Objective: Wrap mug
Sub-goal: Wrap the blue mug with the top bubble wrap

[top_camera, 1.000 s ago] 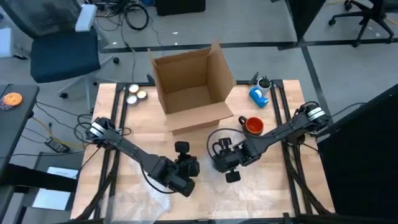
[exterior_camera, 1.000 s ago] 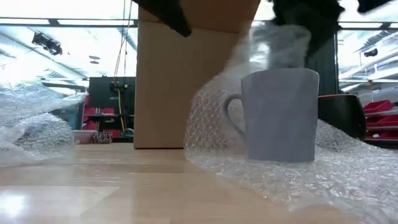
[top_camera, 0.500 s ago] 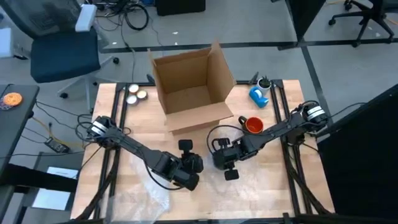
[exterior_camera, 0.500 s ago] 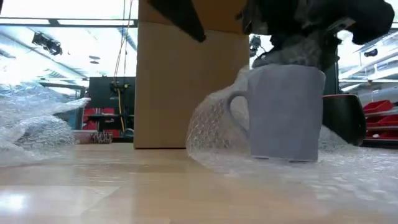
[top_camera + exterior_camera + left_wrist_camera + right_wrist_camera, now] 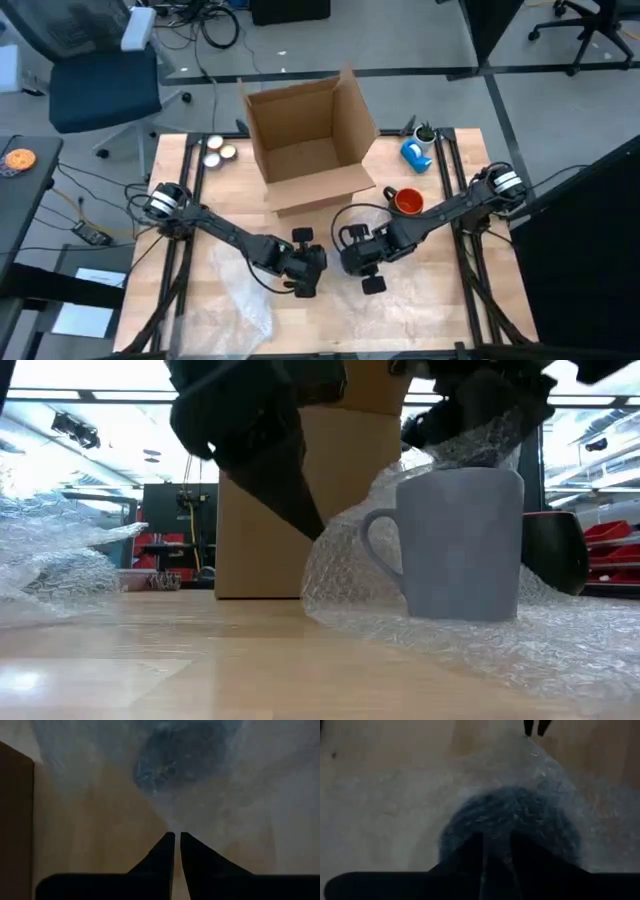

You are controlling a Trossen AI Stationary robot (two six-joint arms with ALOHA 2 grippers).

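Observation:
A grey mug (image 5: 465,545) stands upright on a sheet of bubble wrap (image 5: 560,635) on the table, its handle toward my left gripper. The wrap is drawn up over its top and down its handle side. In both wrist views the mug (image 5: 175,755) (image 5: 512,827) shows as a dark shape through the wrap. My left gripper (image 5: 305,272) (image 5: 175,836) is shut on the wrap beside the mug. My right gripper (image 5: 358,258) (image 5: 480,405) is above the mug, shut on the wrap. My left gripper pinches an edge of the bubble wrap (image 5: 172,822) between its two fingertips, slanting down from the table's left side. The wrap runs from the fingertips (image 5: 316,532) up over the mug's handle side. My right gripper holds bunched bubble wrap (image 5: 470,440) over the mug's rim, from above. The wrap itself veils the fingers (image 5: 477,855), so the exact hold does not show.
An open cardboard box (image 5: 310,140) stands at the far middle. An orange mug (image 5: 408,202) is behind my right gripper, a blue object (image 5: 416,152) at the far right, three small tins (image 5: 215,150) at the far left. A second sheet of bubble wrap (image 5: 240,305) lies near the front left.
My left gripper has moved from the near side toward the far edge and right, closing in on the mug and coming down beside its handle. The wrap on the handle side sank, then rose again along the mug. My right gripper has stayed over the mug.

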